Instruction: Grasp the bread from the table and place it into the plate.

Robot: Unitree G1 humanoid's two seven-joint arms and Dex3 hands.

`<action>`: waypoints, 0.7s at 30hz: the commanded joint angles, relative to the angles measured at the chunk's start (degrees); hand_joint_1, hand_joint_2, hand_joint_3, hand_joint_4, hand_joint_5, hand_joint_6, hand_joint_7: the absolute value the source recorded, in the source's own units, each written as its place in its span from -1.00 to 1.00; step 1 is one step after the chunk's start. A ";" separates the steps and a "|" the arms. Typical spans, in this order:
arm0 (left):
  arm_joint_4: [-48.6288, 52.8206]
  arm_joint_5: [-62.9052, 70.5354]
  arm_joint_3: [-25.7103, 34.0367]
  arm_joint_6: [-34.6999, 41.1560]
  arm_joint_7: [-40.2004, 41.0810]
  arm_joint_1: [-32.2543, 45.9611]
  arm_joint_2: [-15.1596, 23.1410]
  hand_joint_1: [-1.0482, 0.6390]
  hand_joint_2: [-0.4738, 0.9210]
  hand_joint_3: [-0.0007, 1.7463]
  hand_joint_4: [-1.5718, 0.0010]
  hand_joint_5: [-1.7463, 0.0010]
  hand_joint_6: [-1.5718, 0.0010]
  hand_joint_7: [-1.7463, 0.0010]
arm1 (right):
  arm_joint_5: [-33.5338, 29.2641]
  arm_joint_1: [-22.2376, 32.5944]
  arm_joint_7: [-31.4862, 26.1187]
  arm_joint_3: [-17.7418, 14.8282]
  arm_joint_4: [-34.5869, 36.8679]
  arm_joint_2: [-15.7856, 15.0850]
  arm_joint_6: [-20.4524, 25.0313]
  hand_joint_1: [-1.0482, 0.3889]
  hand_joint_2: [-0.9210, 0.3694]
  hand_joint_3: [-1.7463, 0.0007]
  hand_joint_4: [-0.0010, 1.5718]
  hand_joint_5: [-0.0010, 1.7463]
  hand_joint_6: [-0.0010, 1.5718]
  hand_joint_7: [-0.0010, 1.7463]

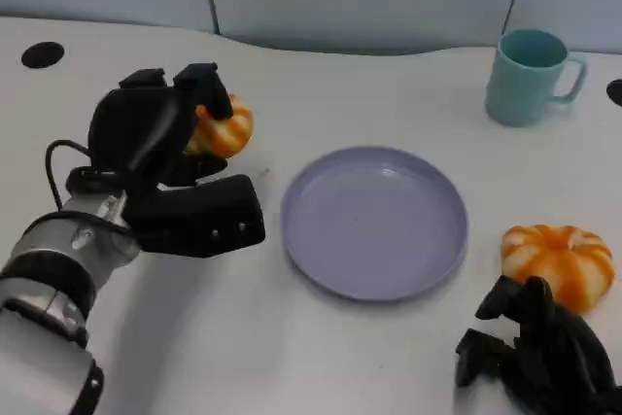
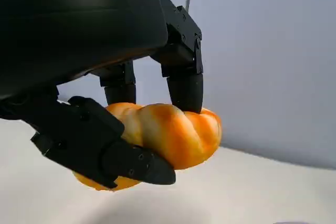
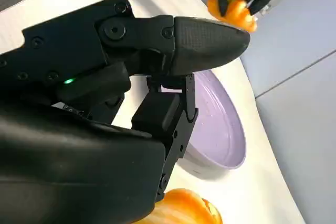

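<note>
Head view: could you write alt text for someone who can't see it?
The robot's left hand grips an orange bread roll left of an empty lilac plate. A second roll lies by its right hand; a teal mug stands behind.

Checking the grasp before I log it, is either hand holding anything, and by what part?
The left hand holds one orange, ridged bread roll, fingers on top, thumb underneath.
</note>
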 commanded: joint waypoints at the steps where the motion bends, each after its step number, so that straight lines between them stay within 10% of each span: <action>1: -1.12 -1.22 0.77 -3.40 0.90 -0.74 -0.46 0.22 0.30 0.20 -0.03 -1.00 0.16 -1.00 | 0.63 0.17 1.02 -1.06 1.57 -1.18 0.00 -0.13 -1.00 0.39 0.49 0.52 0.29 0.39; 21: -2.65 -1.68 -1.36 -13.42 -10.15 -5.03 -4.74 0.10 0.18 0.52 -0.14 -1.00 0.01 -1.00 | 0.95 -0.39 3.10 -2.01 3.19 -1.73 0.35 -0.12 -1.00 0.37 0.52 0.46 0.28 0.38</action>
